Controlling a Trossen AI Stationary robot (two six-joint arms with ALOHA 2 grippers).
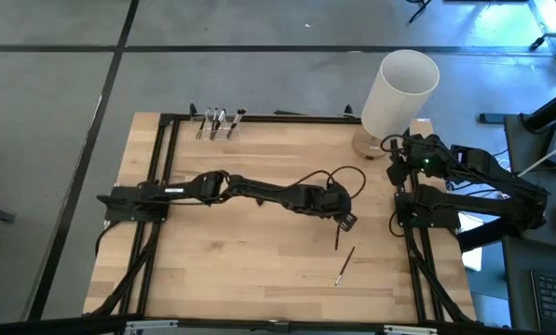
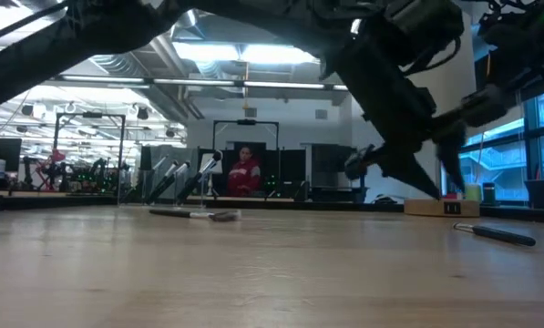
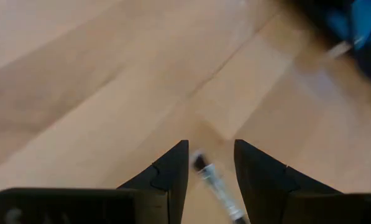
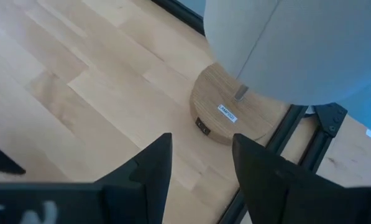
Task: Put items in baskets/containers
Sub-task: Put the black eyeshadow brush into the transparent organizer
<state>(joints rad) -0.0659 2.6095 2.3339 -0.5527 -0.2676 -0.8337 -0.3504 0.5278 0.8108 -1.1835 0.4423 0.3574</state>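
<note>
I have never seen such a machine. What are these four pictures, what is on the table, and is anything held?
It is a robot with two dark arms at a wooden table. One picture looks down from above, one looks level across the tabletop, and two come from cameras on the wrists. The left gripper reaches to the middle, its fingers either side of a thin makeup brush; whether they already grip it, I cannot tell. A second brush lies nearby. More brushes stand at the far edge. The right gripper waits open beside a tall white cylinder.
</note>
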